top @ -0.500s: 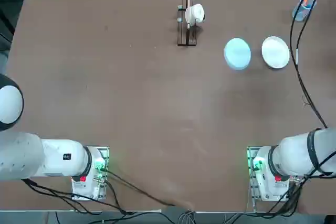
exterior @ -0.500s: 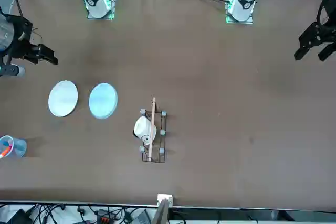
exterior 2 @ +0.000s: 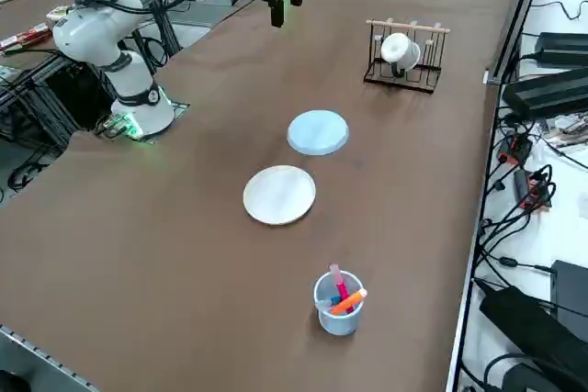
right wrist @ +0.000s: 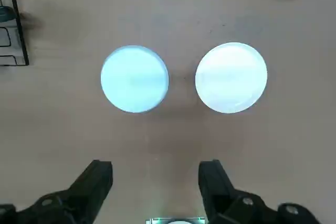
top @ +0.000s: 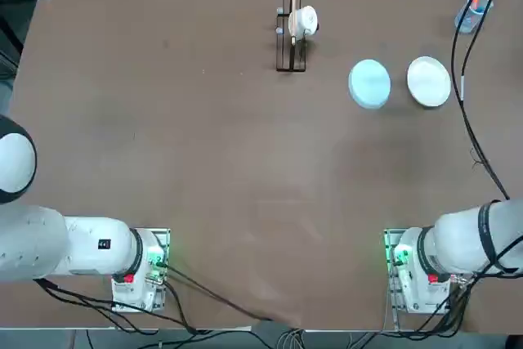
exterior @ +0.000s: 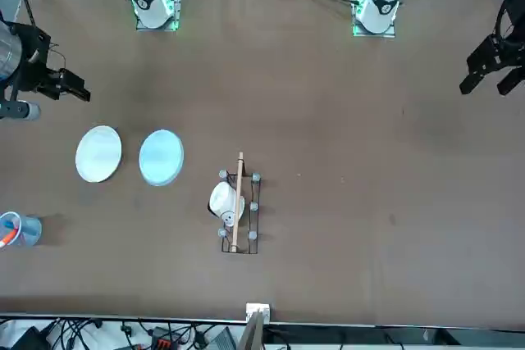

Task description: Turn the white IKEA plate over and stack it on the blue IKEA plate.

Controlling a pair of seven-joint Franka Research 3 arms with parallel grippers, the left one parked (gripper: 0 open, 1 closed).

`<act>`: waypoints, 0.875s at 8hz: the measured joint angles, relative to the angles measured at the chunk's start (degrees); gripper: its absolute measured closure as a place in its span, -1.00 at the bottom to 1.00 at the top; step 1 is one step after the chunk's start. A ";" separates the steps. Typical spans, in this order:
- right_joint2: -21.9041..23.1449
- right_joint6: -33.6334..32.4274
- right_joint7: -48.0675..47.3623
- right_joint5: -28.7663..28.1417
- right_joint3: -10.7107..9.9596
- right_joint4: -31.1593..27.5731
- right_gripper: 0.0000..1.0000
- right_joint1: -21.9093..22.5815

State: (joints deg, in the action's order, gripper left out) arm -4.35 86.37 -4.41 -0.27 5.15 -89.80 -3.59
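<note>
The right gripper (right wrist: 156, 164) hovers above the table on the near side of the two plates, its two black fingers spread wide with nothing between them. The small round white plastic plate (top: 429, 82) lies on the table on the right side, beyond those fingertips and well apart from them. Just to its left, not touching it, lies the small round pale light-blue plastic plate (top: 369, 84); neither is stacked on the other.

The surface is a broad, flat brown table (top: 221, 136). Beyond its far edge, black cables (exterior 2: 510, 227) and dark devices lie across a white surface (exterior 2: 570, 199).

Counted up, there are two plates, one white and one blue. One black wire rack (exterior 2: 401, 85) with a pale wooden bar stands at the far side, left of the plates, and carries one small white cup (exterior 2: 401, 50) with a handle. One clear blue-tinted cup (exterior 2: 337, 317) stands at the far right, holding an orange pen (exterior 2: 349, 302) and a pink one, among others.
</note>
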 joint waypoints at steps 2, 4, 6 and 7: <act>-1.23 0.02 0.00 0.45 -0.06 -0.05 -1.00 -0.05; -5.01 2.62 -0.02 1.34 -0.26 -1.53 -1.00 -0.94; -7.61 16.84 0.10 2.32 -0.44 -10.84 -1.00 -2.47; -8.22 26.18 0.87 3.20 -0.47 -17.77 -1.00 -3.53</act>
State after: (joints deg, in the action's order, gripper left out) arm -12.56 112.54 -3.54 2.94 4.68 -107.58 -7.11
